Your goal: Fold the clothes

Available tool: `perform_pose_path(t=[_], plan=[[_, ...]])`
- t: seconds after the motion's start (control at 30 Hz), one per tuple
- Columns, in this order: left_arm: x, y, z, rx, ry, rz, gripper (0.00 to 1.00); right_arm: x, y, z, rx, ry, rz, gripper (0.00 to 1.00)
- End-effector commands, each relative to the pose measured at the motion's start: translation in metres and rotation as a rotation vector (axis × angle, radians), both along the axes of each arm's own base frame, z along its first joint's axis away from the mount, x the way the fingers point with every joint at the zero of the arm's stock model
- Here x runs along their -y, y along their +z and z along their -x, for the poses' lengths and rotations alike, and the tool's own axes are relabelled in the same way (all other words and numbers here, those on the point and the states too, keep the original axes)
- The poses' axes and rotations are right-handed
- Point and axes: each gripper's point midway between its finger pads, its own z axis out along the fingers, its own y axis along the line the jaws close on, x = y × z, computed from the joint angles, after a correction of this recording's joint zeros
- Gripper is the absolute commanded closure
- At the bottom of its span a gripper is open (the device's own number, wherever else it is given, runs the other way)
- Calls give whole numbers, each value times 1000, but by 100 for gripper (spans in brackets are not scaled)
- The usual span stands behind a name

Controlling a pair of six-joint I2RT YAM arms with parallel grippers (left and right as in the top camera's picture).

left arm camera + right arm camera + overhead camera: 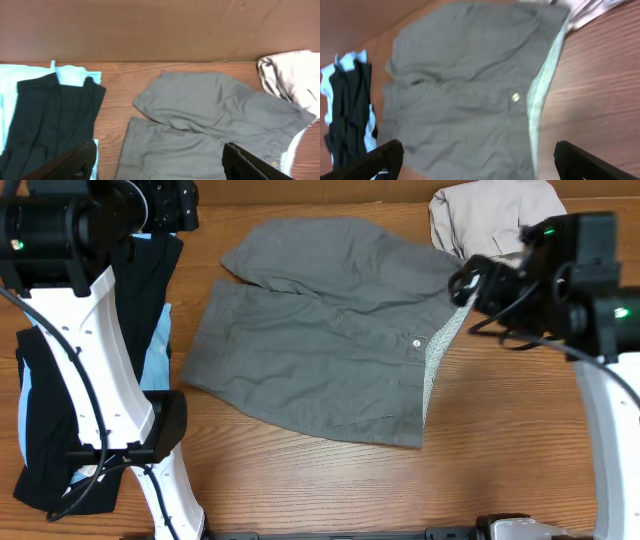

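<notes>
Lying flat on the wooden table (480, 450), grey-brown shorts (320, 340) show nearly whole overhead, cropped from the left wrist. Left gripper (158, 162) and right gripper (479, 157) both gape open.

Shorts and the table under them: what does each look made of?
Shorts: thin woven cloth, likely cotton or a blend, matte grey-brown; it lies in soft creases with no shine. Their button: pale, probably plastic, but too small to be sure. Table: wood or wood-look laminate, smooth with a slight sheen; brown grain lines run along it.
</notes>
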Motion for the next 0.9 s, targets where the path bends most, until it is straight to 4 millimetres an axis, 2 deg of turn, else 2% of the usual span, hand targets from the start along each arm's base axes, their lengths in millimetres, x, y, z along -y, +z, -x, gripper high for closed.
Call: perform_pose_path(t=[0.0, 0.13, 0.2, 0.33, 0.47, 0.57, 0.73, 0.87], plan=[[6, -14, -5, -53, -23, 42, 18, -15, -6, 5, -30, -55, 46, 0], [7, -46, -21, -129, -63, 3, 15, -24, -17, 8, -49, -85, 79, 0], [14, -68, -40, -159, -106, -5, 14, -24, -22, 7, -52, -86, 80, 0], [41, -117, -87, -163, -253, 7, 14, -25, -31, 5, -60, -81, 89, 0], [61, -160, -129, -145, -297, -5, 14, -22, -38, 3, -72, -89, 107, 0], [69, -189, -150, -141, -298, -26, 14, -23, -42, 1, -85, -88, 112, 0], [66, -237, -174, -166, -258, -85, 14, -21, -54, -5, -113, -97, 139, 0], [67, -274, -182, -209, -258, -88, 15, -22, -68, -12, -129, -82, 156, 0]])
